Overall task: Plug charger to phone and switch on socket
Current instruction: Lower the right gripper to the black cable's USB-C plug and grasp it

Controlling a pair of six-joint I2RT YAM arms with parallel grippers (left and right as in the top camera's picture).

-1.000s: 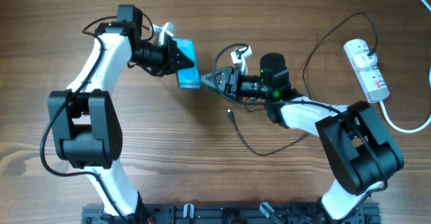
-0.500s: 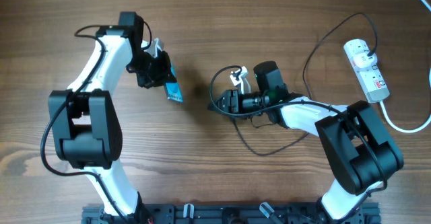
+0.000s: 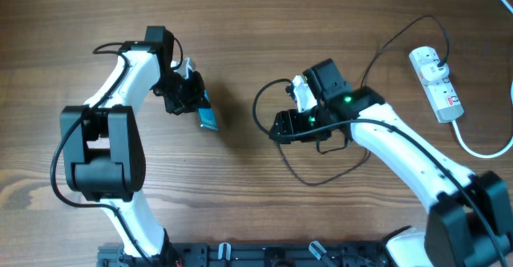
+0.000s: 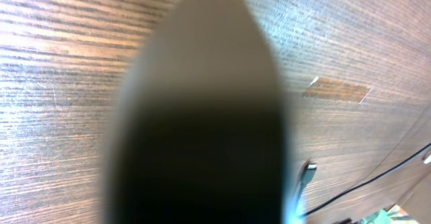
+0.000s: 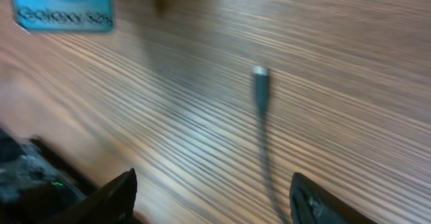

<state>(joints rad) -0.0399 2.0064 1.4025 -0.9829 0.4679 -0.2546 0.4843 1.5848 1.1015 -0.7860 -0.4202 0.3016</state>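
My left gripper (image 3: pixel 191 99) is shut on the phone (image 3: pixel 208 120) and holds it edge-on, left of the table's middle. In the left wrist view the phone (image 4: pixel 202 130) is a dark blur that hides the fingers. The phone's teal screen with the text "Galaxy S25" shows in the right wrist view (image 5: pixel 64 5). My right gripper (image 3: pixel 279 131) is open and empty (image 5: pixel 212 183), low over the free end of the charger (image 3: pixel 309 181). The charger's metal-tipped connector (image 5: pixel 260 72) lies on the wood just ahead of the open fingers. The connector also shows in the left wrist view (image 4: pixel 306 170). The socket (image 3: pixel 435 82) lies at the far right.
The black cable loops across the table from the socket to the right gripper. A thick white cord (image 3: pixel 481 151) runs from the socket off the right edge. Both arm bases stand at the front edge.
The left gripper carried the phone back to the left and down. The right gripper opened, turned and moved down over the cable's free end.
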